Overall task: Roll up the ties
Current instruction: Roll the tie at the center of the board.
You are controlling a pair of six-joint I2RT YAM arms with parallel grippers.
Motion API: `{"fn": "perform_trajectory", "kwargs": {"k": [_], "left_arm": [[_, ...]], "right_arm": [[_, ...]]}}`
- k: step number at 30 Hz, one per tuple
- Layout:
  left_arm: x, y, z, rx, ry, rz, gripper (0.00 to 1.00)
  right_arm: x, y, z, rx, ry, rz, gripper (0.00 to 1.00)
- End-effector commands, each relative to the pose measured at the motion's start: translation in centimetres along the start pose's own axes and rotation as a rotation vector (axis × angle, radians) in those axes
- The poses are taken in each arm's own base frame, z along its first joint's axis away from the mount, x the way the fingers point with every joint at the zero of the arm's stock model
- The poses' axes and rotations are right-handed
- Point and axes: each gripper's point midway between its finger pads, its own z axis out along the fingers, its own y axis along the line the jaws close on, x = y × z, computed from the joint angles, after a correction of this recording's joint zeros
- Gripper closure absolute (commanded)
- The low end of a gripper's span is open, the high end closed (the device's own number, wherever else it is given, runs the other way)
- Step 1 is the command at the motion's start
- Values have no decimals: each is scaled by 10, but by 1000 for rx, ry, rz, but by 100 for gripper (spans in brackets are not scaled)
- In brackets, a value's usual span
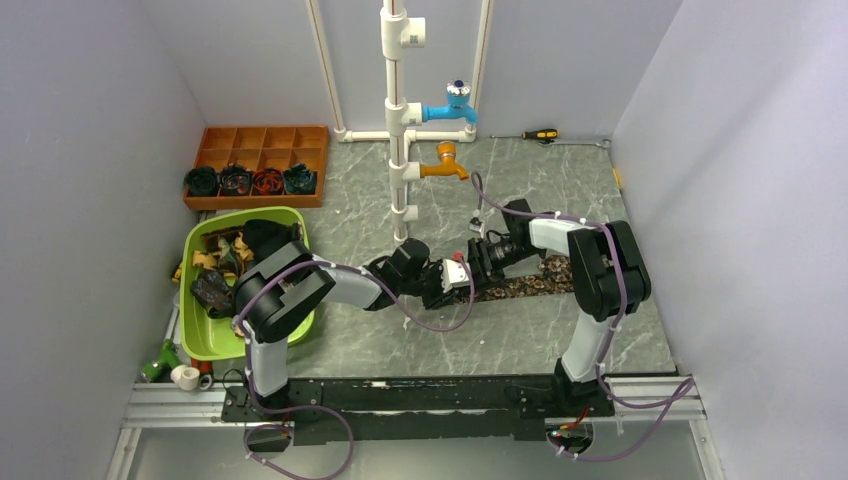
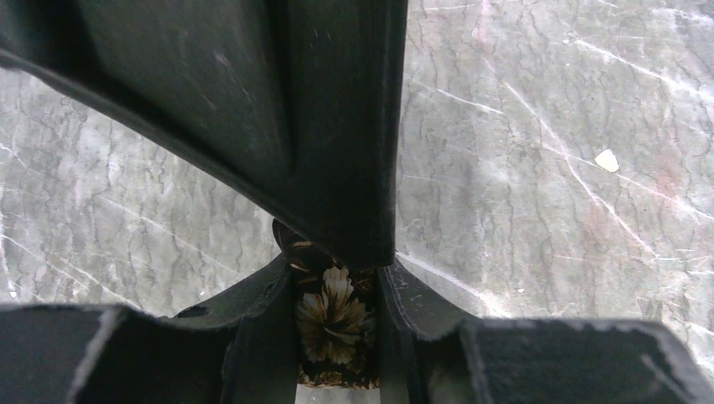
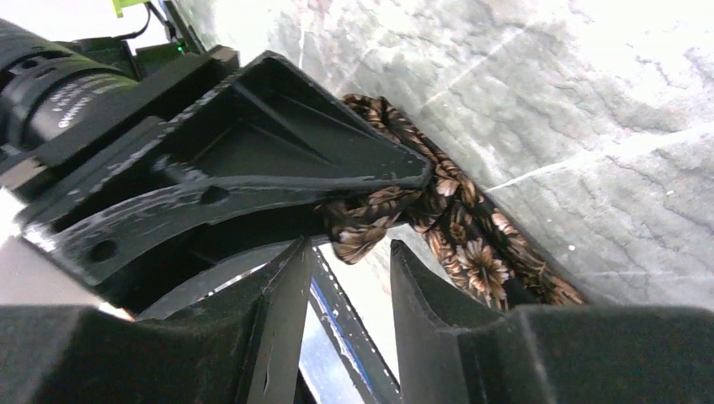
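my left fingers [image 2: 268, 337] pinch a floral tie [image 2: 335, 324] (tan on black) over the grey worktop [image 2: 547, 210]; my right fingers [image 3: 417, 282] stand apart, empty.

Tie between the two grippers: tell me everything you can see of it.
The tie is a limp, narrow strip of dark fabric printed with tan and brown flowers, lying unrolled on the grey marbled table, running left to right. Its left end is bunched and pinched in the left gripper. The right gripper stands open beside that end, holding nothing.
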Motion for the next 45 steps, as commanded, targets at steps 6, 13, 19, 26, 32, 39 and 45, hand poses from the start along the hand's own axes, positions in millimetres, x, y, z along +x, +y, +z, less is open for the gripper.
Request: {"fn": "perform_trajectory", "kwargs": {"k": [6, 13, 19, 26, 32, 39, 45], "left_arm": [[54, -20, -7, 31, 184, -61, 63], [56, -24, -7, 46, 187, -51, 63], [54, -24, -7, 49, 184, -46, 63], [53, -25, -7, 56, 182, -44, 63], [46, -22, -9, 40, 151, -52, 46], [17, -14, -24, -32, -12, -8, 28], [18, -9, -13, -62, -43, -67, 25]], "right_arm": [[-9, 0, 7, -28, -15, -11, 80], [-8, -4, 7, -22, -2, 5, 67], [-18, 11, 2, -62, -45, -4, 61], [-20, -1, 4, -14, -50, 3, 85], [-6, -43, 4, 139, -3, 28, 100], [1, -70, 6, 238, 34, 14, 100], [7, -79, 8, 275, 56, 8, 100]]}}
